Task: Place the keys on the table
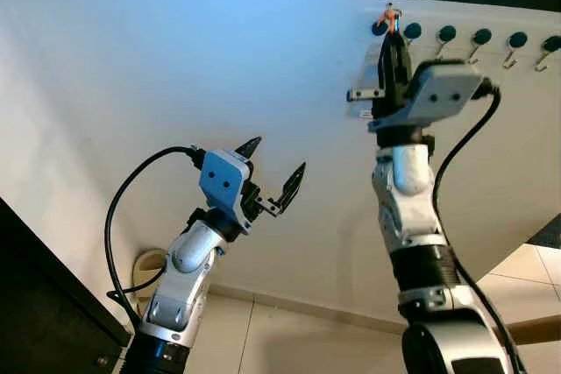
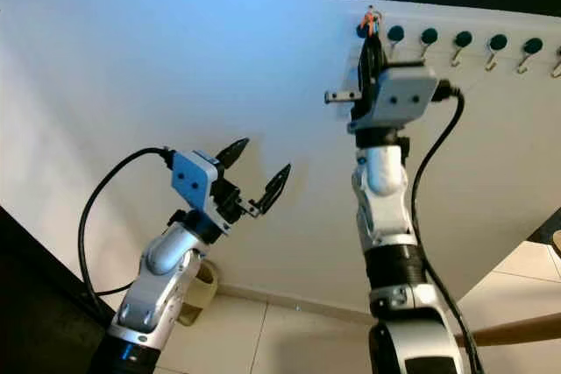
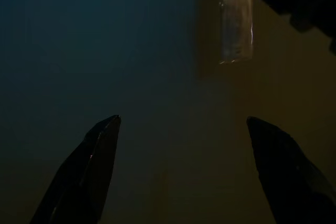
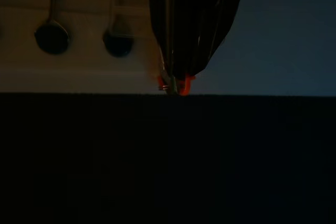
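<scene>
In your left eye view, your right hand reaches high up the white wall, right at the first of the round dark hooks in the row. Its two fingers are pressed together on something small and orange, the keys, which sit at that first hook, above the fingertips. Your left hand is lower on the wall, well apart from the hooks, with its two fingers spread wide and nothing between them. A tiled floor lies far below the hooks.

In your right eye view, the same scene shows: the right hand is up at the first hook with the orange bit at its tip, and the left hand is spread open lower down.

In your left wrist view, it is very dark. The two black fingers stand far apart. A pale clear strip hangs on the wall beyond them.

In your right wrist view, the fingers are closed, pinching the orange keys at their tips. Two round hooks sit just beside them on the wall.
</scene>
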Controlling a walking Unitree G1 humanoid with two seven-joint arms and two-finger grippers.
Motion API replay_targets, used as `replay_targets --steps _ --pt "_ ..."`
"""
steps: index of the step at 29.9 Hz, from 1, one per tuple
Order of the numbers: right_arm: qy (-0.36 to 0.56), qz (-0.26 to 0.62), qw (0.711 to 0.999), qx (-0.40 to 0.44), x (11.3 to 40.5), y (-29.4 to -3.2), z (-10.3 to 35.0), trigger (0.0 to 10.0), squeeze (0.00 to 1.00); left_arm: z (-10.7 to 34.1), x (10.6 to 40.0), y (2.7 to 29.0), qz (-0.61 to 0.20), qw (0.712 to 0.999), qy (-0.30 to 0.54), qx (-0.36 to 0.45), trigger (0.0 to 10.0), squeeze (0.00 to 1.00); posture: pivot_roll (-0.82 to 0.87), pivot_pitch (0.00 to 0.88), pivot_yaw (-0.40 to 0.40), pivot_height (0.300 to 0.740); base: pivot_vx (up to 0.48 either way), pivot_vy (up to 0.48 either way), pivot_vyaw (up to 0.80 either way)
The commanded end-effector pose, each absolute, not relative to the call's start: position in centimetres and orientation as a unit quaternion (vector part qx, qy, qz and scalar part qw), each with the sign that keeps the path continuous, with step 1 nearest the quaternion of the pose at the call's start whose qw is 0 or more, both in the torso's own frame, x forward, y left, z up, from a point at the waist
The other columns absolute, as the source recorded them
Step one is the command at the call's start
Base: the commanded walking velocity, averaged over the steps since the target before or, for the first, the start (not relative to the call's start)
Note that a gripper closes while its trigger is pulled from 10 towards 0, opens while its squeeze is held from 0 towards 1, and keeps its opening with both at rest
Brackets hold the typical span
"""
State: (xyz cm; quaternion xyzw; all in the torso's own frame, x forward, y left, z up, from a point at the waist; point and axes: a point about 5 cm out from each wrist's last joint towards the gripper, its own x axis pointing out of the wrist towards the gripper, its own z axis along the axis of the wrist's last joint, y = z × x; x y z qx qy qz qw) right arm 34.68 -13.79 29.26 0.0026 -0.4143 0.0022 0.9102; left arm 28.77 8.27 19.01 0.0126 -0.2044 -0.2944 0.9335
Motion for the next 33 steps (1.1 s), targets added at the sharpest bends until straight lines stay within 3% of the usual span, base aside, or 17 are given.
replay_targets --steps 1,16,20,33 --pt "-0.413 -0.008 0.911 0.012 34.8 -14.5 29.8 0.0 0.0 19.3 28.6 8.1 -0.301 0.931 -0.208 0.017 10.0 0.0 0.06 0.093 -0.021 0.74 0.0 0.0 0.0" --pt "-0.399 -0.005 0.916 0.048 35.7 -15.1 31.8 0.4 0.0 19.3 28.6 8.0 -0.301 0.931 -0.206 0.019 10.0 0.0 0.06 0.094 -0.022 0.74 0.0 0.0 0.0" --pt "-0.396 0.001 0.916 0.06 35.8 -15.2 32.3 0.0 0.0 19.3 28.6 8.0 -0.301 0.931 -0.206 0.019 10.0 0.0 0.06 0.093 -0.022 0.74 0.0 0.0 0.0" --pt "-0.429 0.097 0.896 0.059 34.9 -12.6 34.1 0.0 0.0 19.3 28.6 8.0 -0.302 0.931 -0.206 0.02 10.0 0.0 0.05 0.091 -0.021 0.74 0.0 0.0 0.0"
